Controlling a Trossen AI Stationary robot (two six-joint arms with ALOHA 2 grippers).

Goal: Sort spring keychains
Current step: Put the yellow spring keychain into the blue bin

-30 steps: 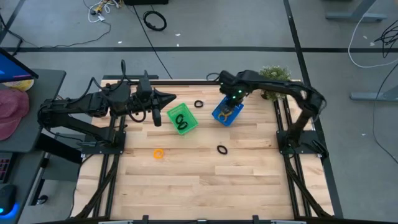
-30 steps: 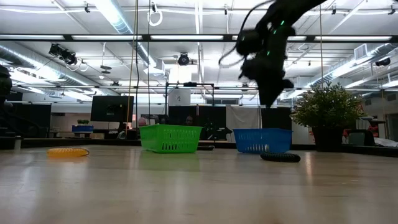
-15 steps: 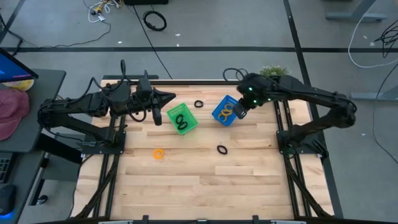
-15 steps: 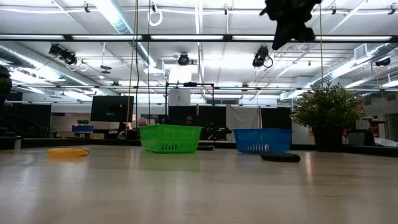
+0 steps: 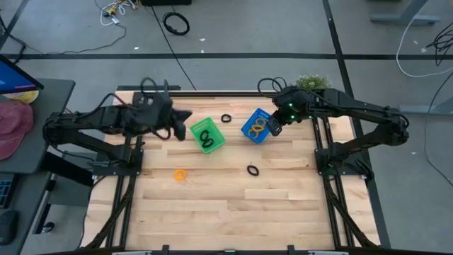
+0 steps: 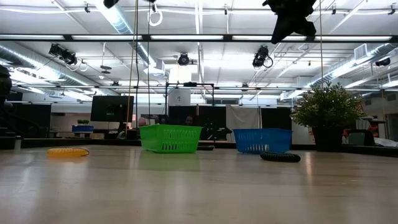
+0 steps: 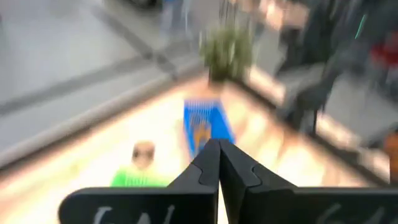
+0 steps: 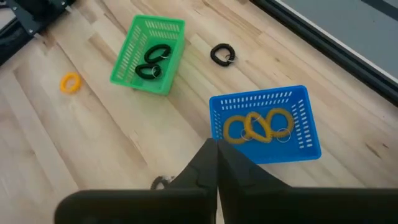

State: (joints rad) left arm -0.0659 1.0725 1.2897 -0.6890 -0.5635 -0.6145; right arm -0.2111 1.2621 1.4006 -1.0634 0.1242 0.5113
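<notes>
A green basket (image 5: 207, 134) holds black spring keychains (image 8: 153, 60). A blue basket (image 5: 256, 126) holds yellow spring keychains (image 8: 258, 124). Loose on the table lie a black keychain (image 5: 226, 118) between the baskets, another black one (image 5: 253, 169) nearer the front, and an orange one (image 5: 181, 174). My right gripper (image 8: 216, 146) is shut and empty, high above the blue basket's right side (image 5: 273, 127). My left gripper (image 5: 187, 115) is shut and empty, just left of the green basket.
A potted plant (image 5: 311, 83) stands at the table's far right corner, behind my right arm. The front half of the wooden table (image 5: 226, 212) is bare. In the low view the orange keychain (image 6: 67, 151) lies at the left and a black one (image 6: 280, 157) before the blue basket (image 6: 262, 140).
My right gripper has risen from just over the blue basket to high above it and shifted a little toward the table's right edge, closing. My left gripper has drawn back slightly toward the table's left edge.
</notes>
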